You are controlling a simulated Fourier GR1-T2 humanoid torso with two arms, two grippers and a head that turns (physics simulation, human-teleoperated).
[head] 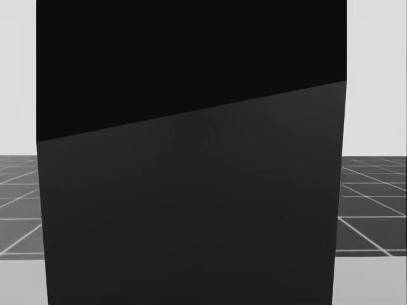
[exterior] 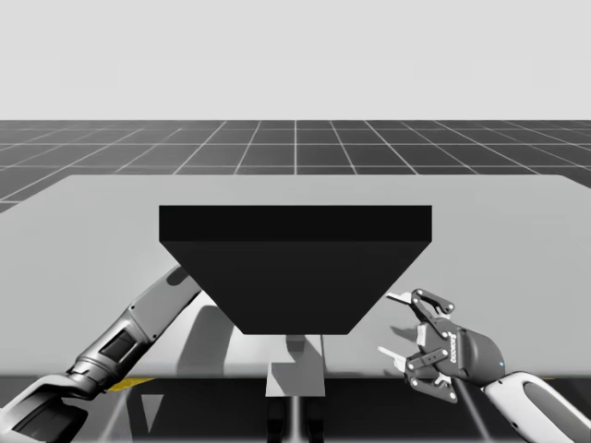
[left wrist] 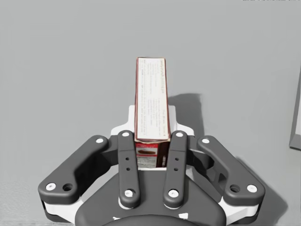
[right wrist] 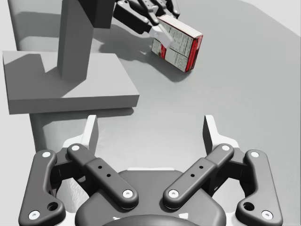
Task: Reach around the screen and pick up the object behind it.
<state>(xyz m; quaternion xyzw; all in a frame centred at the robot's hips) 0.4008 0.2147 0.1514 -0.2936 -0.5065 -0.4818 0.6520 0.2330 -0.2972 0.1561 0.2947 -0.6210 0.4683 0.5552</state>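
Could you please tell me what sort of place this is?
Probably a simulated test bench rather than a real room: a plain grey table, a grid floor running to a blank horizon, and a black screen on the table.

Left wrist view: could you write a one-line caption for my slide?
Left gripper shut on a red box, grey table beyond.

Head camera sits close against the screen (head: 191, 210) — high camera overlooks it.
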